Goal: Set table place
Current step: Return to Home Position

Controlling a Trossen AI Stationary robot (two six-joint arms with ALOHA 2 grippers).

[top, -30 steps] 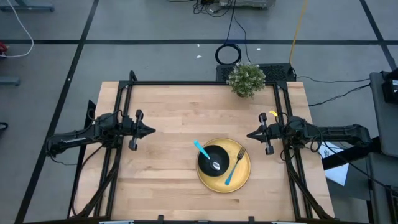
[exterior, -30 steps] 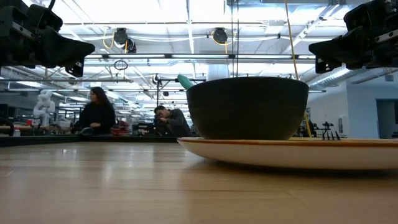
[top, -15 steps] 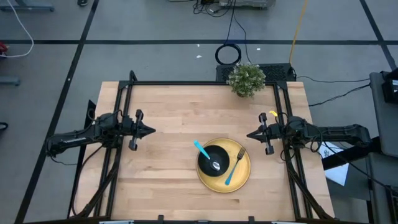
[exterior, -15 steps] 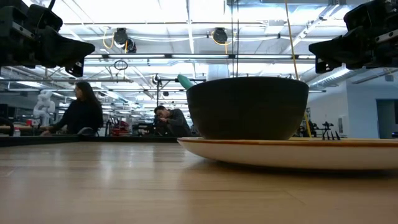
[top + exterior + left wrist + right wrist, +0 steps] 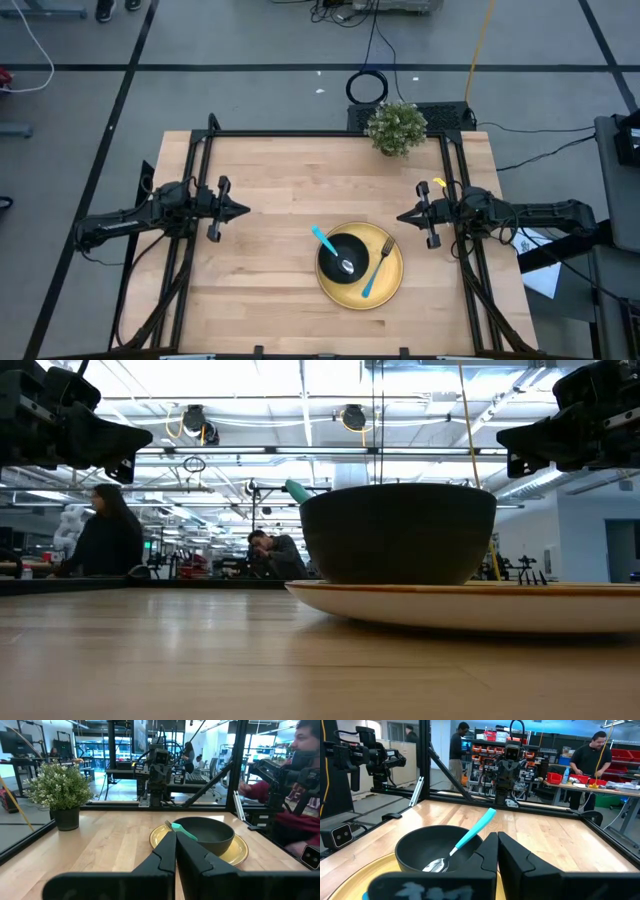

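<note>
At opposite edges of the table (image 5: 280, 180), left gripper (image 5: 243, 210) and right gripper (image 5: 401, 216) pinched closed, empty; only hazard, a stray sweep clipping the spoon (image 5: 323, 240) jutting from the bowl (image 5: 335, 264).

The table (image 5: 270, 190) is light butcher-block wood striped with pale planks inside a black frame (image 5: 300, 134), and on its near right a yellow plate (image 5: 391, 283) carries a matte black bowl (image 5: 335, 262). The spoon (image 5: 322, 238) and the fork (image 5: 372, 278) have turquoise handles and silvery metal ends. At the far edge the plant (image 5: 396, 125) is green flecked with white in a dark pot (image 5: 66, 818), and the left gripper (image 5: 243, 211) and right gripper (image 5: 402, 216) are black
</note>
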